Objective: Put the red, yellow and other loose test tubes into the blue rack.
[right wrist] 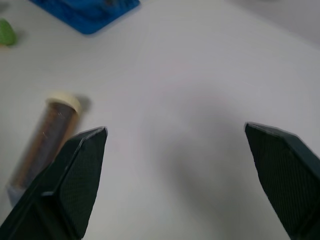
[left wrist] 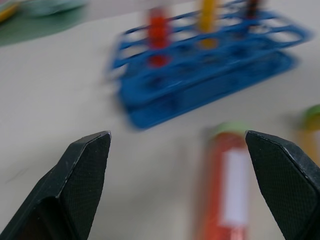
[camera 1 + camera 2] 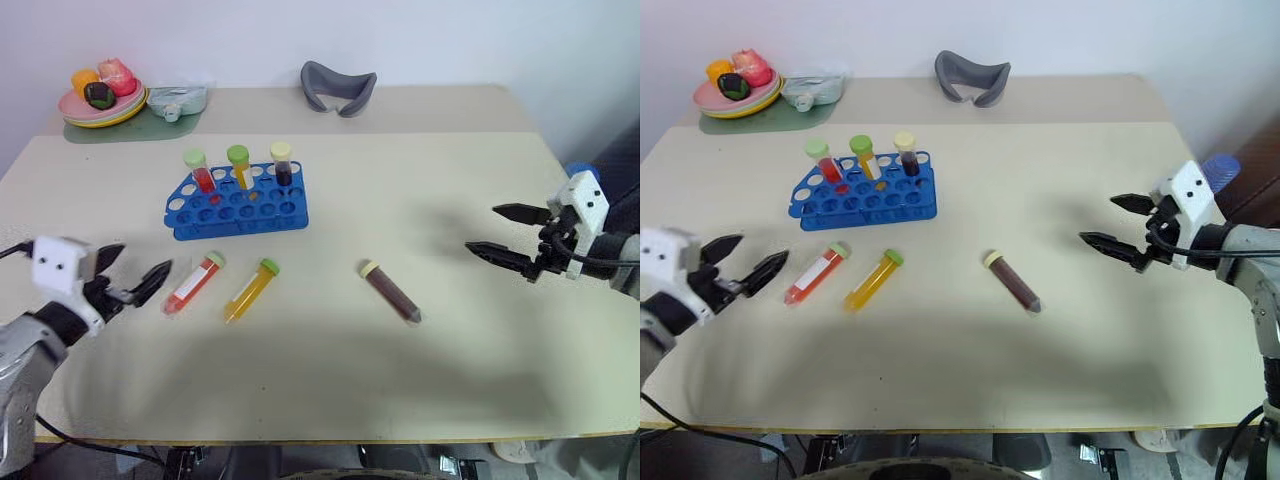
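The blue rack (image 3: 237,200) is standing mid-table. Three loose tubes are lying in front of it. The red tube (image 3: 193,284), cap pointing rackward, is lying just beside the wide-open, empty left gripper (image 3: 130,276); the right gripper (image 3: 507,233), equally open and empty, is hovering well apart.

A plain lab-style test room is showing: blue rack (image 3: 237,203) and tubes (image 3: 193,284) lying on a beige tabletop (image 3: 420,200) against a white wall (image 3: 420,40).

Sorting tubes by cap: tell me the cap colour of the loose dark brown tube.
Cream, clearest in the right wrist view.
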